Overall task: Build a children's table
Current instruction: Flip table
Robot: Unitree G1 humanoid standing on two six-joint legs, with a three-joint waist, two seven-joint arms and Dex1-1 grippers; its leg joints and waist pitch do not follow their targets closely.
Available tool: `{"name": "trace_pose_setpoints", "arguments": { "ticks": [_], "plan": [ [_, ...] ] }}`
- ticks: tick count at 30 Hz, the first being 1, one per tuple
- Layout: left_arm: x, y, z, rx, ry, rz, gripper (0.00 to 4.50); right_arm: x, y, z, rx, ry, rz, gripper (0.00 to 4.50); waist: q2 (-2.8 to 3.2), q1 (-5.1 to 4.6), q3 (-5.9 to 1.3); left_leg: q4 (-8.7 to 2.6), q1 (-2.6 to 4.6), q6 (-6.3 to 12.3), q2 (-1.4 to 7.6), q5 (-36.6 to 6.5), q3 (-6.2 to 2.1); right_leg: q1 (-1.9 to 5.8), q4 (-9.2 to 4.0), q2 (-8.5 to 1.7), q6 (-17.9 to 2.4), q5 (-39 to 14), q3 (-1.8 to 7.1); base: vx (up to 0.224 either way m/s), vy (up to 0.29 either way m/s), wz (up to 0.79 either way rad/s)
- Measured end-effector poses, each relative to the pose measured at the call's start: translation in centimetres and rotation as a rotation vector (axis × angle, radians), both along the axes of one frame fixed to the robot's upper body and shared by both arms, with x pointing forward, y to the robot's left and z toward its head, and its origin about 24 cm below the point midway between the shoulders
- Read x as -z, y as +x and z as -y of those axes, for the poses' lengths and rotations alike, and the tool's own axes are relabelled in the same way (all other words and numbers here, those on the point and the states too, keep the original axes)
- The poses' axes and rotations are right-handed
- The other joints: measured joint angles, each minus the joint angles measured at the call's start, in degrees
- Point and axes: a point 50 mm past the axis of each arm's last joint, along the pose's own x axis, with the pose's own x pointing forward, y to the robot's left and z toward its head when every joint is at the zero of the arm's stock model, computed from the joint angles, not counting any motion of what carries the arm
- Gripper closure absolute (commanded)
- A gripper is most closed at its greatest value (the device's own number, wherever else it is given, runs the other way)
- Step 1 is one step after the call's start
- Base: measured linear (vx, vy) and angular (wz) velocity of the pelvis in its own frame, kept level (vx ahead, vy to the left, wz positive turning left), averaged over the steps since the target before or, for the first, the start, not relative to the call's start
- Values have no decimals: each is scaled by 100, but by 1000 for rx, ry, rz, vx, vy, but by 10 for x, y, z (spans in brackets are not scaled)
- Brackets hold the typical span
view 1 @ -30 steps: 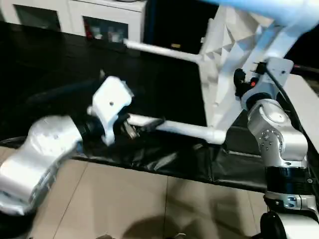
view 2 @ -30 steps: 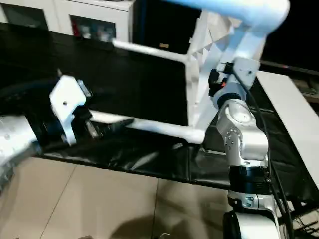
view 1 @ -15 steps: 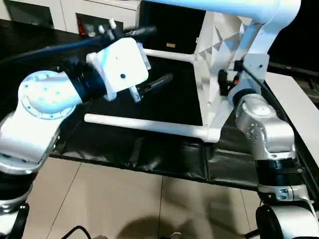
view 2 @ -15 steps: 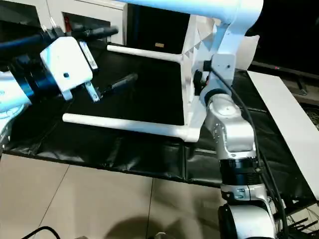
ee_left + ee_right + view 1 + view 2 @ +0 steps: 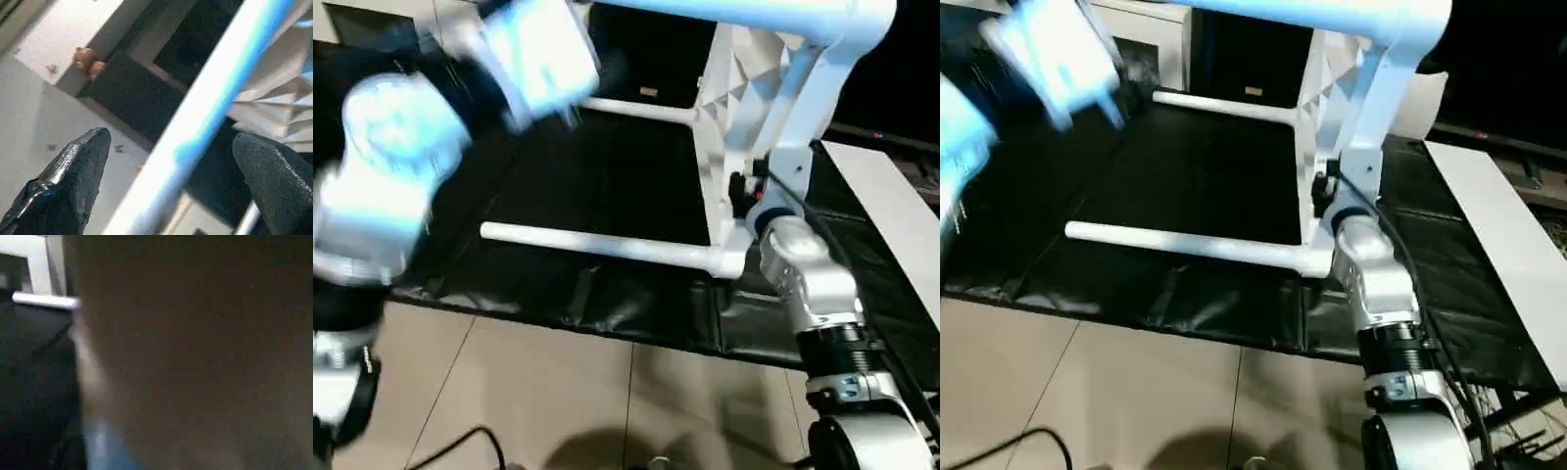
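- Left eye view: the children's table (image 5: 729,108) stands tipped on its side on a black mat (image 5: 607,186), ribbed underside facing the robot's left.
- Two lower legs (image 5: 607,247) lie level over the mat; one nears the mat's front edge.
- An upper leg (image 5: 195,127) runs between the left gripper's (image 5: 171,166) widely parted fingers (image 5: 68,181), untouched.
- The right gripper sits at the top's lower corner; I cannot tell its grasp.

silver jointed right forearm (image 5: 808,279) with black cable, white wrist block; glossy black tapered left tool fingers (image 5: 63,181).
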Motion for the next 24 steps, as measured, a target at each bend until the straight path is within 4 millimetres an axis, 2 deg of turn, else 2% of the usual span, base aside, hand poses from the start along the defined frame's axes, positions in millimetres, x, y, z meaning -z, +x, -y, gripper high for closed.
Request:
{"name": "trace_pose_setpoints", "arguments": {
  "ticks": [4, 10, 16, 19, 21, 24],
  "plan": [
    [-6, 7, -3, -31, 50, 44, 0, 1, 5, 0, 6, 8, 5, 244, 2, 1, 1, 2, 0, 1, 0, 0, -1, 1, 3, -3, -6, 4, -2, 0, 0, 0],
    [-15, 22, -8, -83, 130, 75, 0, 2, 9, -2, 1, 15, 22, 250, 3, 3, 2, 2, -2, 0, 1, 0, -3, -3, 3, -2, -14, 9, -6, 0, 0, 0],
    [-2, 42, -15, -111, 187, -6, 0, 2, 9, -2, 1, 14, 37, 251, 18, 6, 12, 2, -2, 1, 1, 0, -3, -4, 2, -2, -22, 14, -6, 0, 0, 0],
    [1, 49, -14, -115, 176, -23, 36, 1, 9, -2, 1, 7, 40, 251, 23, 14, 16, 1, -5, 1, 1, 0, -2, -6, 2, -2, -30, 19, -8, 0, 0, 0],
    [-4, 56, -15, -136, 142, -13, 39, 1, 9, -2, -1, -7, 43, 251, 31, 18, 21, 1, -5, 1, 0, 0, -2, -7, 1, -2, -31, 19, -8, 0, 0, 0],
    [-9, 59, -15, -145, 131, 5, 78, -1, 9, -3, -6, -14, 48, 252, 48, 14, 33, -1, -2, 1, 1, -1, -1, -7, 1, -2, -30, 19, -6, 0, 0, 0]
  ]
}}
